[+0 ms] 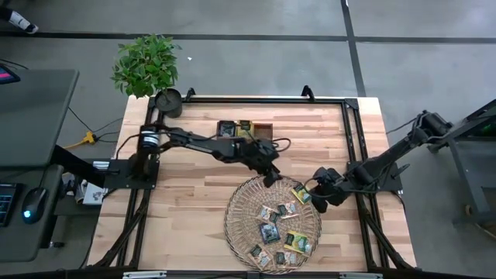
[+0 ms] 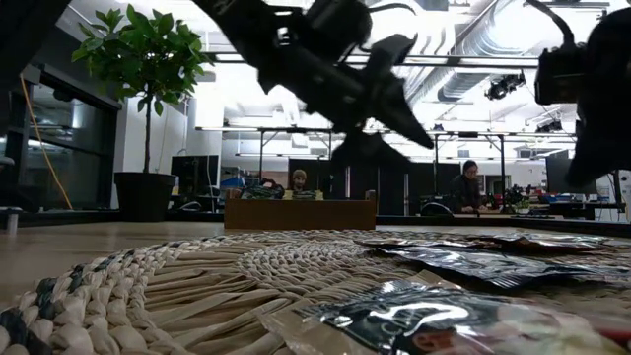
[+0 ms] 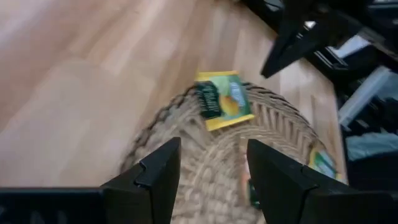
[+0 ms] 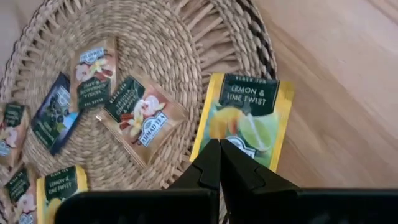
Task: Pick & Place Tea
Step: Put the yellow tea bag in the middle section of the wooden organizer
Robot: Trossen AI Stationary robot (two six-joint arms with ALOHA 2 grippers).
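Note:
A round woven tray point(image 1: 239, 211) lies at the table's near middle, with several tea sachets point(image 1: 273, 230) flat on it. A yellow-green lemon sachet point(image 4: 246, 116) rests on the tray's right rim point(image 4: 258, 46), partly overhanging the wood. My right gripper point(image 1: 319, 198) is shut, and its tips point down toward this sachet's edge; the left wrist view shows the tips clear of the sachet point(image 3: 222, 99). My left gripper point(image 3: 214, 169) hovers open above the tray's far rim point(image 1: 267, 180), with nothing between its fingers.
A low wooden box point(image 1: 245, 130) holding more sachets stands at the table's far middle. A potted plant point(image 1: 151, 70) is beyond the far left corner. Bare wood lies left of the tray. People sit at desks in the room behind point(image 2: 468, 187).

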